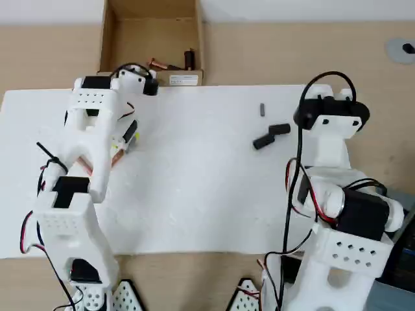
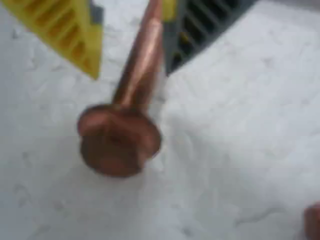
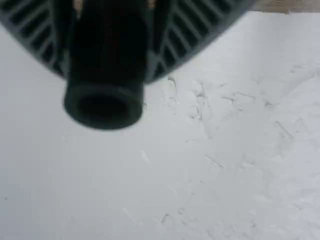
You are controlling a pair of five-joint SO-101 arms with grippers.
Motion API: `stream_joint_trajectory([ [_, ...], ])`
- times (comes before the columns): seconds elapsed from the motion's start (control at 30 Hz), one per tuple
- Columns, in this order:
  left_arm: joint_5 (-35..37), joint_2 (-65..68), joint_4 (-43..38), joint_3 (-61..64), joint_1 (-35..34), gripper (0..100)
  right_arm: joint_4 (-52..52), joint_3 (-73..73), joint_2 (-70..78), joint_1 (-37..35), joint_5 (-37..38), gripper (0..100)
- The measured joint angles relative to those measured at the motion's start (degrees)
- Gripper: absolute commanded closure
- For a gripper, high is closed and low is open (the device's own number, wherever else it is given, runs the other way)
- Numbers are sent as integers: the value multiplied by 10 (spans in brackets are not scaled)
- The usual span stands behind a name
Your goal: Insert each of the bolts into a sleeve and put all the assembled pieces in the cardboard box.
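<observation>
A: Well, left gripper (image 2: 132, 67) was open around the copper bolt's shank, head out past the jaws, the bolt lying on the white foam sheet (image 2: 240, 150). The right gripper (image 3: 107, 47) pinched a black sleeve (image 3: 104, 102), open bore sticking out clear of the jaws.

B: Risk?

A: Probably the bolt pivoting once the jaws closed, so shank and bore would miss at mating; the two stood well apart. Two loose sleeves (image 1: 271, 136) lay on the sheet between the arms, easy to knock. The cardboard box (image 1: 107, 39) sat beyond the sheet's far edge.

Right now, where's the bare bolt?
Left wrist view: bolt lying on the mat, its shank between the open left fingers; high view, left side.
</observation>
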Motion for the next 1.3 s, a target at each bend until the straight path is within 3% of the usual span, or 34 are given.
stream_joint_trajectory([
  [0.43,-20,49,-17,-6,0,909,-4,0,0,0,0,988],
  [0.57,-20,61,-17,-12,2,1000,-4,0,0,0,0,988],
  [0.93,-18,61,-11,-14,8,995,-5,0,0,0,0,988],
  [1.03,16,47,-4,-30,9,995,-5,-3,0,0,0,988],
  [1.3,196,-42,76,-84,11,995,2,-74,0,0,12,988],
])
